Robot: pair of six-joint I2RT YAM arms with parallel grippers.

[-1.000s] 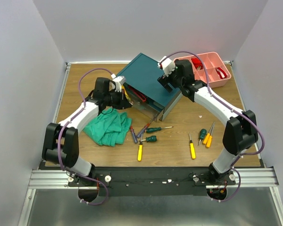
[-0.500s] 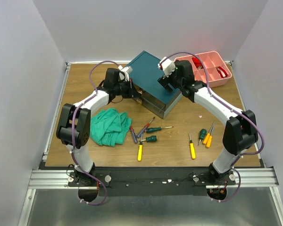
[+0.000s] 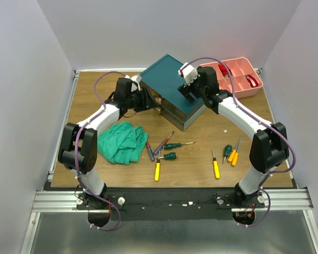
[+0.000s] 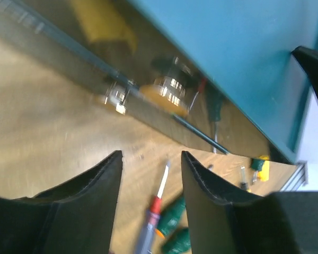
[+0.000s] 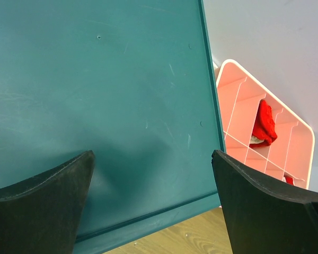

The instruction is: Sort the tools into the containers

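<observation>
My left hand [image 4: 151, 156] is released, its two fingers spread with nothing between them. It points at the shiny metal front of the teal box [image 3: 169, 76]; I cannot tell whether a fingertip touches the metal. On the front I see a yellow reflection [image 4: 103, 24] and a brass-coloured latch. My right hand [image 5: 152, 156] is spread wide too, empty, just over the box's flat top near the edge facing the pink tray [image 3: 238, 79]. On the table [image 3: 265, 143] in front of the box lie loose screwdrivers [image 3: 168, 156]: red-and-blue, green and yellow ones near the middle, and a second group [image 3: 215, 168] of yellow, green and orange to the right. A crumpled green cloth [image 3: 122, 142] lies just left of the middle ones
</observation>
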